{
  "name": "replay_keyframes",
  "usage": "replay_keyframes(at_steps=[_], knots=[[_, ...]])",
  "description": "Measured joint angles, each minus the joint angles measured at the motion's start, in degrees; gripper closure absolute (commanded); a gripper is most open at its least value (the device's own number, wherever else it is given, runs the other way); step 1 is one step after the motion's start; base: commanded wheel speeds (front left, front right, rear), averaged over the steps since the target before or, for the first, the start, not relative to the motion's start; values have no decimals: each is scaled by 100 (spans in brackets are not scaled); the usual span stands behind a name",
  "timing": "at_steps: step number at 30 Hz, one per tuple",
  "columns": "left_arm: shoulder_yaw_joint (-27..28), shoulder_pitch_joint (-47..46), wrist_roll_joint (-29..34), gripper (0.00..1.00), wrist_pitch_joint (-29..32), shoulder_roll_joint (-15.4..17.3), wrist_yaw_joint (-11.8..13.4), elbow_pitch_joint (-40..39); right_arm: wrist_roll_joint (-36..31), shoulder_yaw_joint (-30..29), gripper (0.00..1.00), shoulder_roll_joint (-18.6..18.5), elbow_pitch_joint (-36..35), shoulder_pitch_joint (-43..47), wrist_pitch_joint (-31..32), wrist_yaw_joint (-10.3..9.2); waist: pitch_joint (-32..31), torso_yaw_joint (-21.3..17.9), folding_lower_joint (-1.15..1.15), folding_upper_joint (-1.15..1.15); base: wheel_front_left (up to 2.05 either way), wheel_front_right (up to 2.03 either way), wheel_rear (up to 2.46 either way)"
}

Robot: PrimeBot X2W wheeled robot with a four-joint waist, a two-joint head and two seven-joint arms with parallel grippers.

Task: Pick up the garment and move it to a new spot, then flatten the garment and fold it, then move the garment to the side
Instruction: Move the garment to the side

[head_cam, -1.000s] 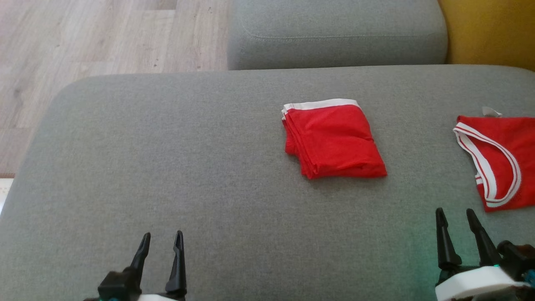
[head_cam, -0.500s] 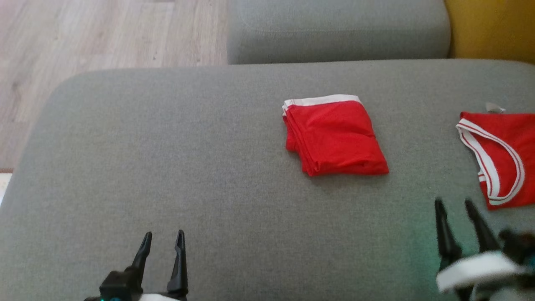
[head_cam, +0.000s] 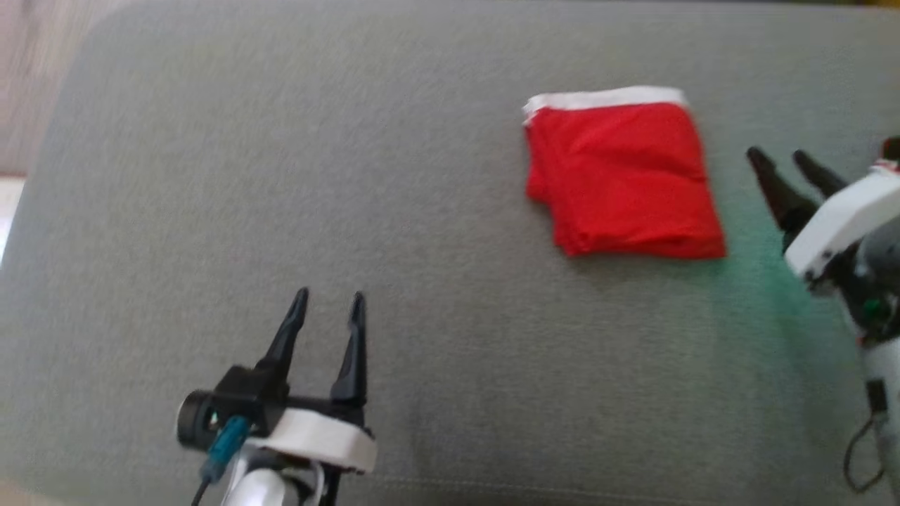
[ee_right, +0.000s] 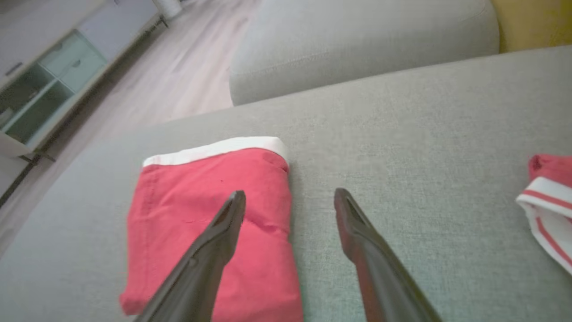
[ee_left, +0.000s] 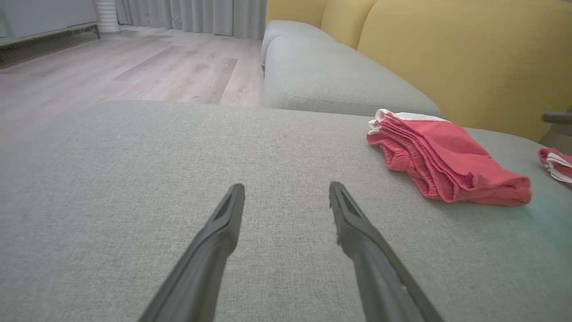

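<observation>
On the grey cushion [head_cam: 281, 140] the folded red garment [head_cam: 622, 176] lies flat — my right gripper [head_cam: 777, 153] just beside it, left gripper [head_cam: 330, 294] well apart, both spread wide, empty.

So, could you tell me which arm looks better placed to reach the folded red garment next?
Probably the right: the right gripper hangs open just beside the folded garment, while the left gripper sits well away.

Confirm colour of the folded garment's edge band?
White band on the red folded garment; clearest in right wrist view.

Even, soft daylight — the head view smeared by motion blur, both wrist views sharper, edges bowed.
</observation>
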Motion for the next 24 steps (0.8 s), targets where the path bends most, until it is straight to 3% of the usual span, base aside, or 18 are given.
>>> replay_keyframes(at_steps=[10,11,12,13,18,24], knots=[[-524,-440,-240,0,0,-5,292,-30,-153,-68,0,-85,1456,-1015,555,0,690,683,0,0,0,0,0],[-539,-464,-240,0,0,-5,310,-30,-131,-67,28,-80,1545,-1044,581,0,733,725,0,0,0,0,0],[-546,-488,-240,0,0,-7,319,-33,-40,-79,83,-74,1558,-1083,578,0,769,756,0,0,0,0,0],[-546,-496,-241,0,0,-8,360,-35,94,-111,100,-56,1599,-1154,567,0,789,765,-1,0,0,0,0],[-411,-485,-232,0,0,-9,400,-31,482,20,100,167,1625,-1235,247,0,749,528,-1,0,0,0,0],[-210,-473,-108,0,0,-9,299,10,803,311,100,54,1314,-1221,27,0,580,-197,-1,0,0,0,0]])
